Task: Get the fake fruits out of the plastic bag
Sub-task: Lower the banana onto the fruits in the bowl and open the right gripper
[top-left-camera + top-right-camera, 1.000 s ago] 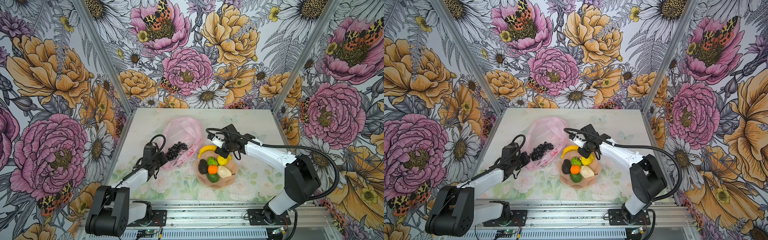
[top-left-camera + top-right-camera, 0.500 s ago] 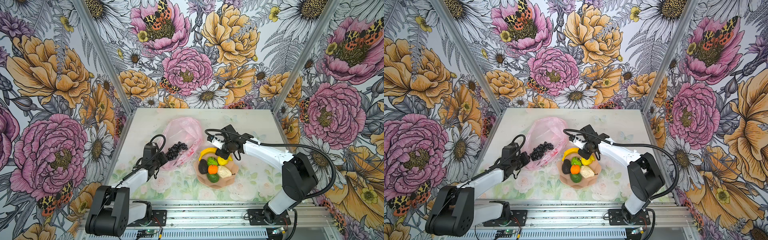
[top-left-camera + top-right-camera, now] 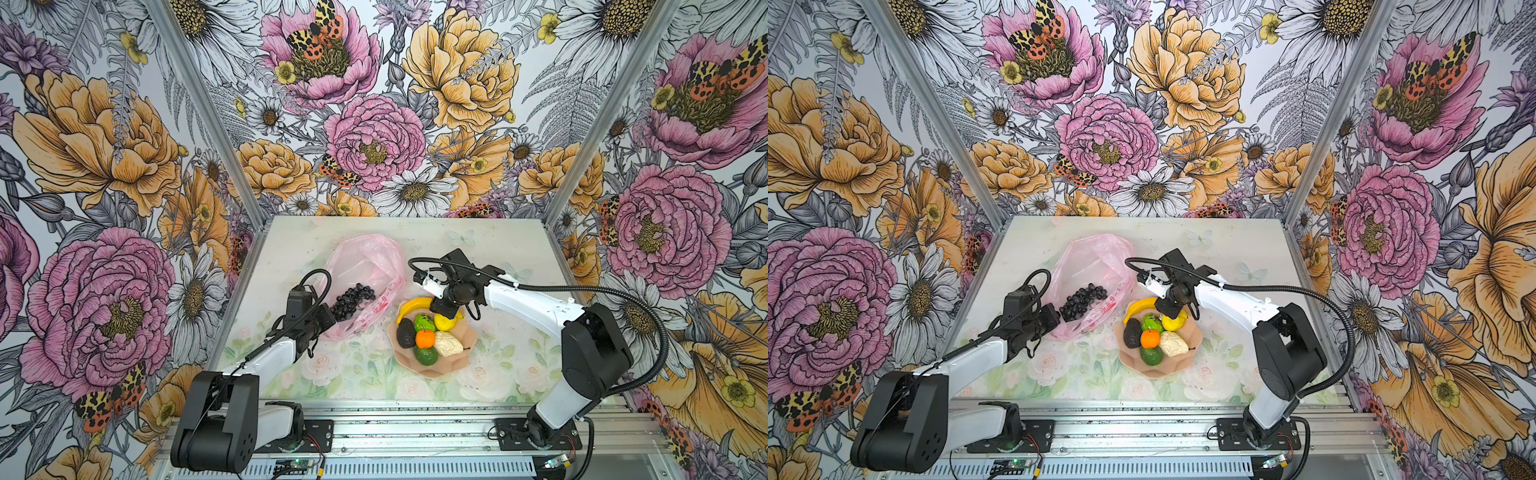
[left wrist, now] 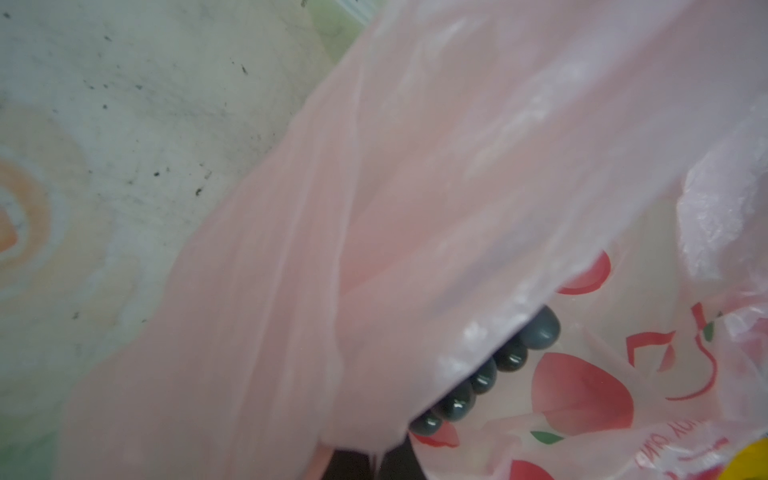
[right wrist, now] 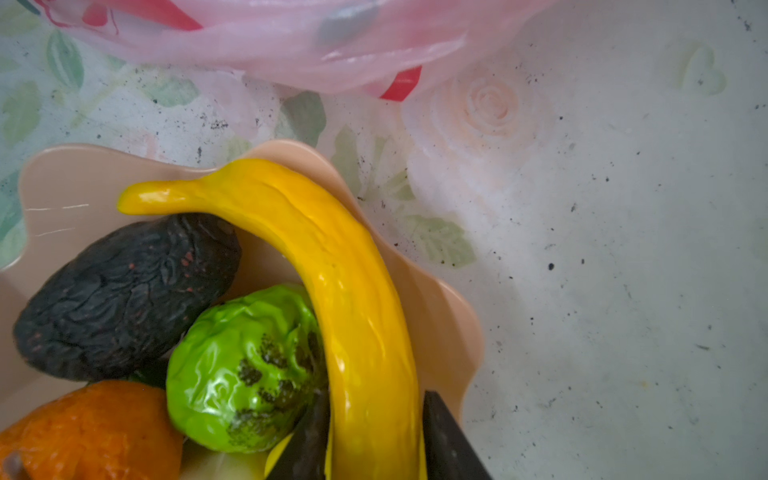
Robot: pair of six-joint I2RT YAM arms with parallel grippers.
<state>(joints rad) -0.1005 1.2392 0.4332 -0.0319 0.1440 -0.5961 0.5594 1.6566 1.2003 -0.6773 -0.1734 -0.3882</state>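
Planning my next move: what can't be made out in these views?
Right wrist view: right gripper fingers cut off by frame edge; contact with banana unclear.
Left wrist view: grape bunch mostly under plastic bag film.
Both top views: left gripper fingertips buried in bag film.

A thin translucent pink plastic bag (image 4: 374, 208) veils most of the dark grape bunch (image 4: 511, 357) and the jaws of the left gripper (image 3: 327, 321) — its red lettering (image 4: 681, 453) is blurred. A curved yellow plastic banana (image 5: 332, 270) runs off-frame inside the right gripper (image 5: 372, 440) — contact unclear.
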